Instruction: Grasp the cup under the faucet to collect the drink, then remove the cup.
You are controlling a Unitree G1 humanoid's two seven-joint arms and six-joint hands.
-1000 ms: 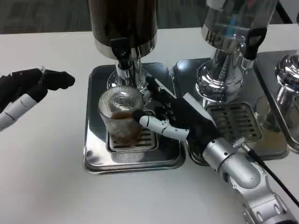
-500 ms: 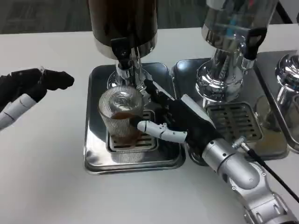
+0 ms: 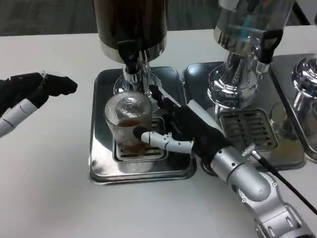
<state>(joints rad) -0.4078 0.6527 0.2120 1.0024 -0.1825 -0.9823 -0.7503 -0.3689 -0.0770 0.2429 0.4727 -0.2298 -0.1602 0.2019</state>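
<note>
A ribbed clear cup (image 3: 127, 122) with a little brown drink in it stands on the drip grate under the black faucet (image 3: 130, 55) of the dark dispenser (image 3: 131, 25). My right hand (image 3: 185, 130) reaches in from the right and is open at the cup's right side, not yet gripping it. Its white thumb (image 3: 161, 141) lies across the cup's front and its black fingers (image 3: 161, 100) run behind it. My left hand (image 3: 30, 90) hovers over the table far to the left, holding nothing, fingers stretched loosely toward the tray.
The cup's steel drip tray (image 3: 101, 163) has a raised rim. A second dispenser (image 3: 242, 44) with its own tray (image 3: 250, 130) stands right of it, and a third chrome base (image 3: 304, 79) is at the far right. A black cable (image 3: 287, 186) runs along my right forearm.
My right hand has slid left and a little toward me, its thumb reaching further across the cup's front. The cup and my left hand have stayed put.
</note>
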